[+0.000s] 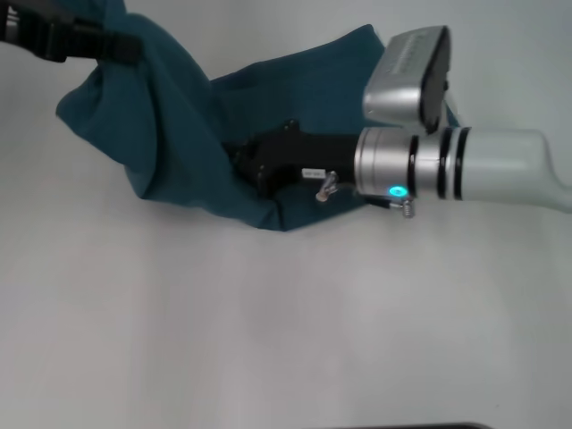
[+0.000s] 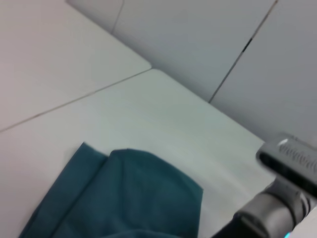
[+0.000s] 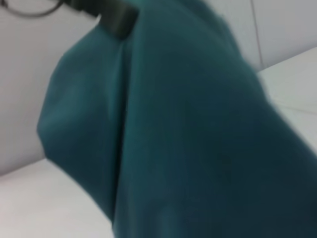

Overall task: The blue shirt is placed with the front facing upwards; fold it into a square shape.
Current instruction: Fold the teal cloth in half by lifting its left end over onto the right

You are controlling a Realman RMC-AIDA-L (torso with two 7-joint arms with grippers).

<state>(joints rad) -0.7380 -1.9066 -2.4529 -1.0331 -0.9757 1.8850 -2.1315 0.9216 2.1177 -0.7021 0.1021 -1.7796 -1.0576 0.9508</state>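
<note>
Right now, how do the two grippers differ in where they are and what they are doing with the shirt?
The left gripper is raised at the far left corner of the head view, holding a bunch of the blue shirt up off the table. The right gripper reaches in low from the right, its black tip pressed into the shirt's folds. Both are black and both touch the shirt.

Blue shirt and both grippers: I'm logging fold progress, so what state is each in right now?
blue shirt: bunched and draped, partly lifted off the table, not yet a square.
left gripper: raised at the far left, shut on a bunch of the shirt's fabric.
right gripper: low at the shirt's middle, fingertips buried in the folds.
table: white, carrying the shirt.
</note>
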